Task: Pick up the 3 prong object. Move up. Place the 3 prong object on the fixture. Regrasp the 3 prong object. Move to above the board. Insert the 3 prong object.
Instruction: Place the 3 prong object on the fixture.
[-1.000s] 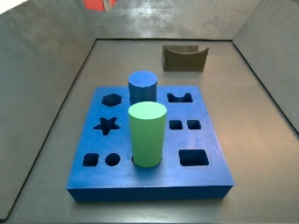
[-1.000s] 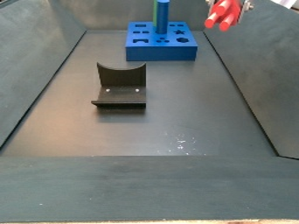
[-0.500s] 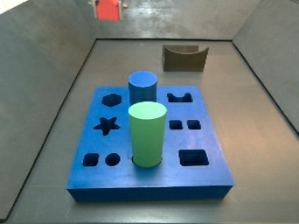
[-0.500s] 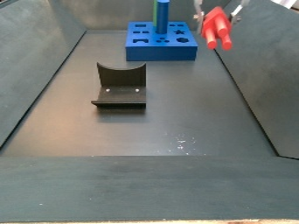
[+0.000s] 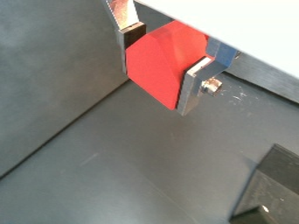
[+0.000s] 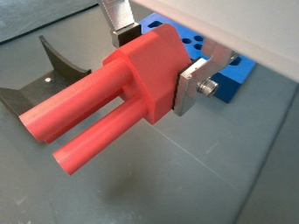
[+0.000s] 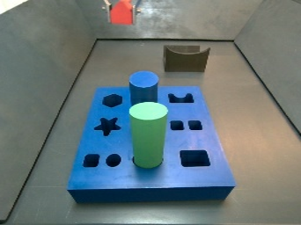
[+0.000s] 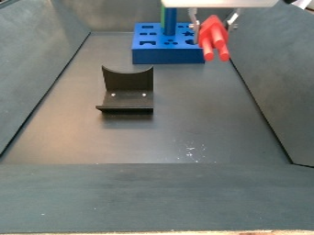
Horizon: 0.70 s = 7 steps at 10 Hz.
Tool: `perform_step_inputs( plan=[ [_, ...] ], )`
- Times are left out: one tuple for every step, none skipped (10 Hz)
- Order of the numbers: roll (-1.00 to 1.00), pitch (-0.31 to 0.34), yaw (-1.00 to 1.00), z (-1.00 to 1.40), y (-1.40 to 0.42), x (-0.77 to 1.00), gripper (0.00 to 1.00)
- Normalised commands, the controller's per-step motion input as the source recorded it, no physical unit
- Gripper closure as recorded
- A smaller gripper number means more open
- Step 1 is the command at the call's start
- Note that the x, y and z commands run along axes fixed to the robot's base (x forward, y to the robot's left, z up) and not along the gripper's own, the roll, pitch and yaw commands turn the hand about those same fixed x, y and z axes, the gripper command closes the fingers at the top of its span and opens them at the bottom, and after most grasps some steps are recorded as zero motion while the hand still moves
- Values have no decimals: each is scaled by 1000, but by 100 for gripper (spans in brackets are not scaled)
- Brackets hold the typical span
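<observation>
Red-orange plastic, the 3 prong object (image 6: 117, 96) is a chunky block with long round prongs, two of them visible in a wrist view. The gripper (image 6: 158, 54) clamps its block end between silver fingers (image 6: 191, 86), holding it in the air above the floor, near the blue board (image 8: 168, 45) and well apart from the dark fixture (image 8: 125, 89).
</observation>
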Motion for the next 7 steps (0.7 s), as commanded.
perform_step_inputs(
  plan=[
    [134,111,41,-112,61,1000,100],
    [130,109,36,-104,57,1000,100],
    [127,109,34,-96,52,1000,100],
    [-1000,-109,119,288,99,1000,100],
    [-1000,-105,114,304,99,1000,100],
    [-1000,-82,94,286,107,1000,100],
    [-1000,-60,87,251,102,1000,100]
  ],
)
